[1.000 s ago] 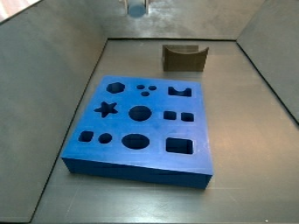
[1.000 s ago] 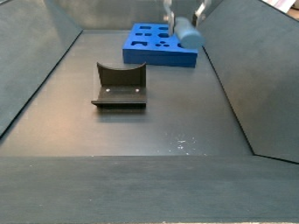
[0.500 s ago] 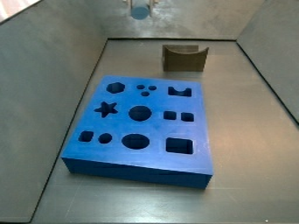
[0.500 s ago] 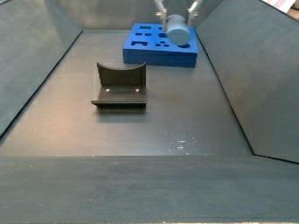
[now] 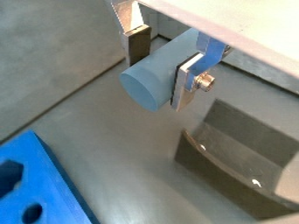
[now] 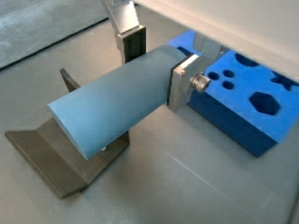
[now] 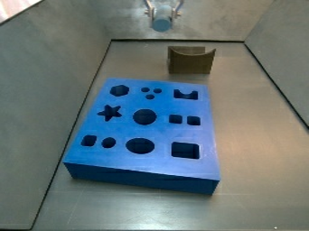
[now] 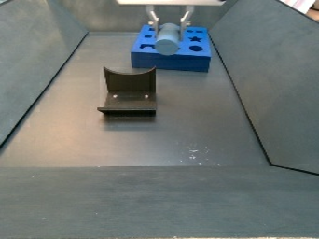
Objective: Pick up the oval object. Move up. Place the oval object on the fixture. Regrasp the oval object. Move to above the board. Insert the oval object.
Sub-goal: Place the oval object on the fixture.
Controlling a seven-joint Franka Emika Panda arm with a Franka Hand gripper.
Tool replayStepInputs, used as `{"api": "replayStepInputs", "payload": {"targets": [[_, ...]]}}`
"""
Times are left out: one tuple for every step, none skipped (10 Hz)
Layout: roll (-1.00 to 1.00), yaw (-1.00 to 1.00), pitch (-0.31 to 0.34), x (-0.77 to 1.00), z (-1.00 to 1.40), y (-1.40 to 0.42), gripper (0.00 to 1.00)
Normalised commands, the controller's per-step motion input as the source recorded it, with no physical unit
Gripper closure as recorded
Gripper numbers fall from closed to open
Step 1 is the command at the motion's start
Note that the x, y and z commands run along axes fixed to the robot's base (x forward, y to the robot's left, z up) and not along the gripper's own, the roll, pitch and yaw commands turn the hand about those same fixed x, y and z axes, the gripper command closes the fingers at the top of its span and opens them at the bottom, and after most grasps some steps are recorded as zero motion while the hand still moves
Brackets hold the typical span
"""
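Observation:
My gripper (image 5: 163,59) is shut on the oval object (image 5: 162,74), a pale blue-grey peg held crosswise between the fingers (image 6: 184,80). It hangs high in the air; in a side view the oval object (image 8: 165,37) shows in front of the board (image 8: 187,58), in another it (image 7: 161,23) shows at the top of the picture, left of the fixture (image 7: 190,60). The olive-brown notched fixture (image 8: 127,91) stands on the floor with nothing in its notch. The bright blue board (image 7: 147,125) with dark shaped holes lies flat. Both wrist views show the fixture (image 5: 239,162) and the board (image 6: 246,96) below the peg.
Grey sloping walls (image 7: 54,81) enclose the floor on all sides. The dark floor (image 8: 162,140) stretches between the fixture and the near edge.
My gripper with the oval object has moved sideways, toward the fixture's side, staying high. The board and the fixture have not moved.

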Motion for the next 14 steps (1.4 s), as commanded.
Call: {"api": "replayStepInputs", "payload": {"targets": [[0.11,0.01,0.049,1.00,-0.16,-0.08,1.00],[0.12,0.02,0.053,1.00,-0.14,-0.07,1.00],[0.12,0.02,0.058,1.00,-0.12,-0.07,1.00],[0.12,0.02,0.070,1.00,-0.10,-0.06,1.00],[0.12,0.02,0.081,1.00,-0.09,-0.05,1.00],[0.12,0.03,0.088,1.00,-0.08,-0.05,1.00],[-1.00,0.14,-0.123,0.71,0.84,0.76,1.00],[-1.00,0.13,-0.116,0.62,0.84,0.76,1.00],[-1.00,0.11,-0.078,0.40,0.63,0.59,1.00],[-1.00,0.10,-0.048,0.18,0.36,0.35,1.00],[-1.00,0.09,-0.032,0.05,0.15,0.17,1.00],[-1.00,0.09,-0.038,0.02,0.05,0.09,1.00],[-1.00,0.07,-0.019,0.03,0.05,0.07,1.00],[-1.00,0.06,0.027,0.03,0.03,0.06,1.00]]}}
